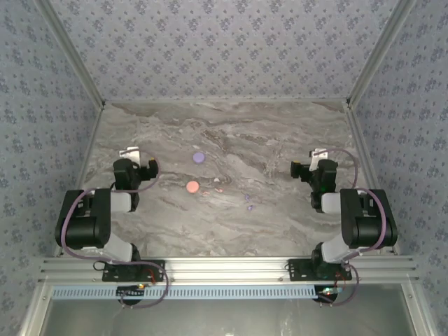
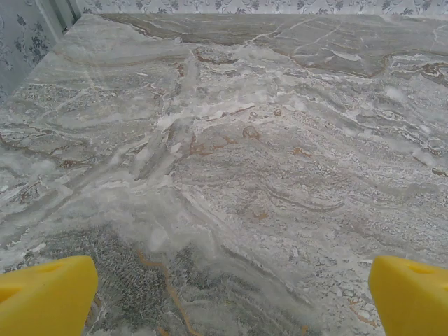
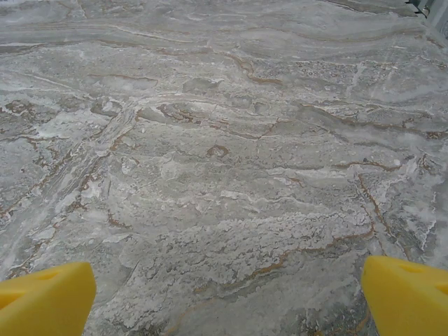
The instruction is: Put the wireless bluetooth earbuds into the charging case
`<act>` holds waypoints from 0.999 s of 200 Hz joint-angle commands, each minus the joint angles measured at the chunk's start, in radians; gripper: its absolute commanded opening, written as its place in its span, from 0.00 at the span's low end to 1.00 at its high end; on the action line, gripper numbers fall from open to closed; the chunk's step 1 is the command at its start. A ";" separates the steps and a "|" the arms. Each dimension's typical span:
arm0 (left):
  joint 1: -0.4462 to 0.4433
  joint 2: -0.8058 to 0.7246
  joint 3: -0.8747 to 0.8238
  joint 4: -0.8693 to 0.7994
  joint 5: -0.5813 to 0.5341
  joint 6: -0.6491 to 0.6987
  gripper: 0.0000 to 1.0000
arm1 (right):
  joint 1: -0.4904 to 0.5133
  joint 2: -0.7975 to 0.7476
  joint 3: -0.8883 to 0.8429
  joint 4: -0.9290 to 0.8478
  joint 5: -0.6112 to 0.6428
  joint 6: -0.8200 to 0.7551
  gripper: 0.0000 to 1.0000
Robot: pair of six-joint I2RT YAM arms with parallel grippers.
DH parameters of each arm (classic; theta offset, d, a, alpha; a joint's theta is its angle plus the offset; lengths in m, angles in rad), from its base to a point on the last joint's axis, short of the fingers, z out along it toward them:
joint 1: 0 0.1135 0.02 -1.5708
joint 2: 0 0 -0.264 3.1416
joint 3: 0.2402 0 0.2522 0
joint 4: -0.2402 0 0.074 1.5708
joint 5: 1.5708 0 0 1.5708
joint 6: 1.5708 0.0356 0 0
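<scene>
Bench [image 1: 280, 133]: grey marble, patterned walls on three sides.

Earbuds [image 1: 217, 187] lie loose near the middle, tiny, details too small to tell. Pale pink bits sit just right of the salmon-pink disc [image 1: 192, 187]. Purple bits [image 1: 249, 204] lie further right, nearer the arms. The purple disc [image 1: 199, 157] lies beyond the pink one, apart from it.

Left arm [image 1: 91, 220] and right arm [image 1: 360, 217] are folded at either side. Left jaws are spread wide with bare marble between them, holding nothing. Right jaws are likewise wide and empty. Both are well apart from the earbuds.
</scene>
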 commanded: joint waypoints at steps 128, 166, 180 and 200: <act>-0.005 0.004 0.020 0.001 -0.004 -0.006 0.99 | -0.006 0.000 0.023 -0.005 0.016 -0.006 1.00; -0.006 -0.053 0.014 -0.034 -0.014 -0.009 0.99 | -0.003 -0.083 0.060 -0.134 0.069 0.013 1.00; -0.007 -0.098 -0.003 -0.045 -0.047 -0.022 0.99 | -0.002 -0.125 0.072 -0.195 0.095 0.030 1.00; -0.007 -0.194 0.049 -0.246 -0.073 -0.060 0.99 | -0.004 -0.177 0.150 -0.414 0.093 0.082 1.00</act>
